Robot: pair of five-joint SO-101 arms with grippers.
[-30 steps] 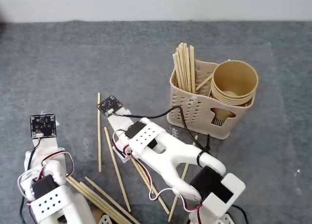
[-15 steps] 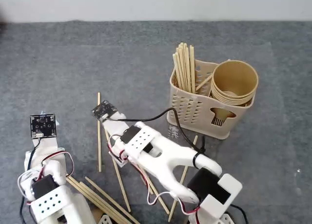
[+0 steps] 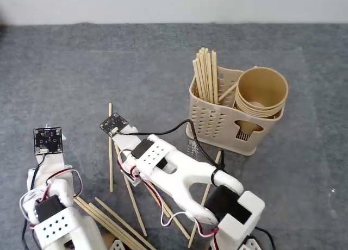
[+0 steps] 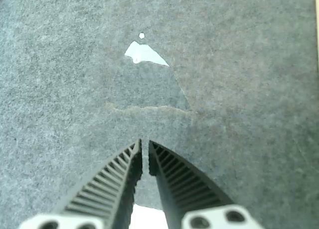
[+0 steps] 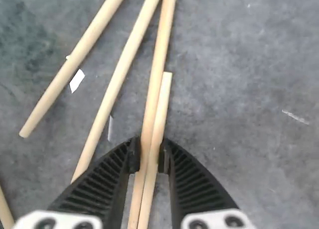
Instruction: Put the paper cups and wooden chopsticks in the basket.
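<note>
Shifted slightly leftward, the right gripper (image 5: 148, 150) has its jaws pinched on two pale wooden chopsticks (image 5: 155, 109) running straight ahead between them; the left gripper (image 4: 145, 145) has jaws closed on nothing above the grey felt mat (image 4: 234, 64); the beige slotted plastic basket (image 3: 217, 125), holding stacked tan paper cups (image 3: 262, 92), stands well beyond the right jaws.
</note>
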